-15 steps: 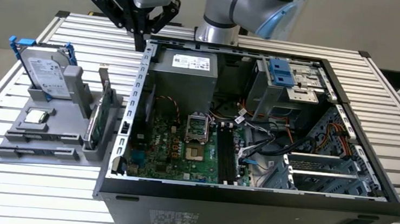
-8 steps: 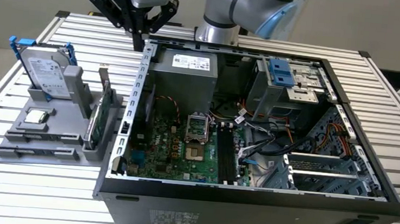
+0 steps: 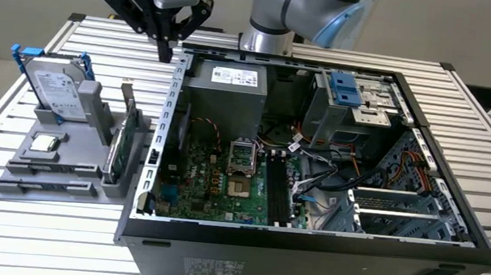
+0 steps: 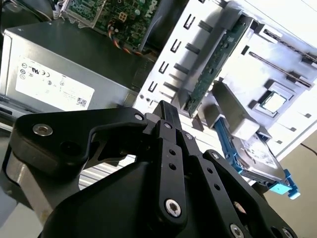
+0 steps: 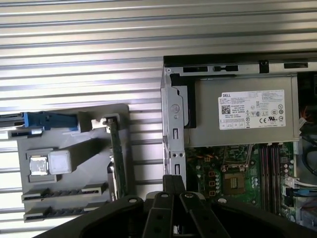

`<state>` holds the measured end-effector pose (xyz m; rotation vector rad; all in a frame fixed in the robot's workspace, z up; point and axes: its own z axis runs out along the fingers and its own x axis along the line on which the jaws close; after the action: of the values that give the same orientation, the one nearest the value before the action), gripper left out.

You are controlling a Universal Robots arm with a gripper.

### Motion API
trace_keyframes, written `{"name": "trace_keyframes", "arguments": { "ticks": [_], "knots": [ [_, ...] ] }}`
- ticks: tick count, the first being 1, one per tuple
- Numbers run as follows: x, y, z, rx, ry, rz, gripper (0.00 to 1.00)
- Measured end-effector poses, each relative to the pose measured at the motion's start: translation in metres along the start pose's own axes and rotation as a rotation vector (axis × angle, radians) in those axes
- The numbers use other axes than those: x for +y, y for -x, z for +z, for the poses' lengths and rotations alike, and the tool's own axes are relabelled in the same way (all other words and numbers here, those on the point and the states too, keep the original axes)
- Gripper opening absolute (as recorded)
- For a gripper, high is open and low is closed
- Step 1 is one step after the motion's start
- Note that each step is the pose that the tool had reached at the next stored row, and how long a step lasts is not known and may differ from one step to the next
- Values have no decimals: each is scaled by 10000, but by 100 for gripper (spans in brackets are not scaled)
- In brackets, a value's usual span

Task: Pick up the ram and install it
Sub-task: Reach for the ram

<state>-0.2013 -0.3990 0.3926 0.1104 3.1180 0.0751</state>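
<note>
Gripper (image 3: 164, 56) hangs above the slatted table (image 3: 41, 243), over the far corner of the computer case (image 3: 307, 248) on the exterior view's left. Its fingers (image 4: 171, 134) are pressed together with nothing held between them. The ram cannot be singled out with certainty. The gray tray (image 3: 9, 193) lies just beside the case on the exterior view's left and carries two long holders. The inner slot (image 5: 64, 192) sits next to the processor chip (image 5: 38, 165), and the outer slot (image 5: 64, 214) runs along the tray's edge. Each shows a thin dark line along its length; whether either line is the ram cannot be told. Both slots lie at the end of the tray farthest from the gripper, well apart from it. The hard drive (image 3: 54, 91) in its blue frame stands at the nearer end. The slots' long axis runs across the exterior view from left to right. That is at right angles to the green card (image 3: 118, 153) with a metal bracket, which stands on edge along the tray's side nearest the case.
</note>
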Motion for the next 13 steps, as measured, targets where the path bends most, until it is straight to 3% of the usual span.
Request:
{"name": "trace_keyframes", "arguments": {
  "ticks": [13],
  "knots": [
    [-10,-130,-3,0,0,0,0]
  ]
}}
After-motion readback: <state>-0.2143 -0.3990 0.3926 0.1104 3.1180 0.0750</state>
